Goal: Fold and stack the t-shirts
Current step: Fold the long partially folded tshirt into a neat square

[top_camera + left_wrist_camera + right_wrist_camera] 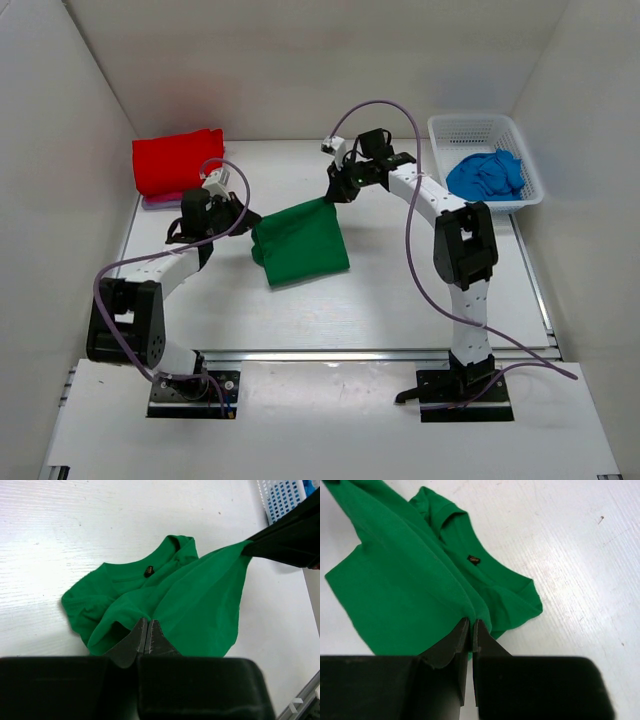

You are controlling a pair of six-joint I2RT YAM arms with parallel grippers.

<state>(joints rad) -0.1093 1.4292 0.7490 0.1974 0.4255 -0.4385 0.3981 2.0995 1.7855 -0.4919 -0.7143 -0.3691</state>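
The green V-neck t-shirt (302, 242) lies in the middle of the table, its far edge lifted between both grippers. My left gripper (244, 214) is shut on its left corner; the left wrist view shows the jaws pinched on the green t-shirt (200, 605). My right gripper (333, 196) is shut on the right corner; the right wrist view shows the green t-shirt (400, 585) pinched there. A folded red t-shirt (178, 160) lies on a pink t-shirt (152, 201) at the back left. A crumpled blue t-shirt (486, 173) sits in the basket.
The white mesh basket (476, 128) stands at the back right, near my right arm. White walls close in the table at the left, back and right. The basket's corner shows in the left wrist view (280, 497).
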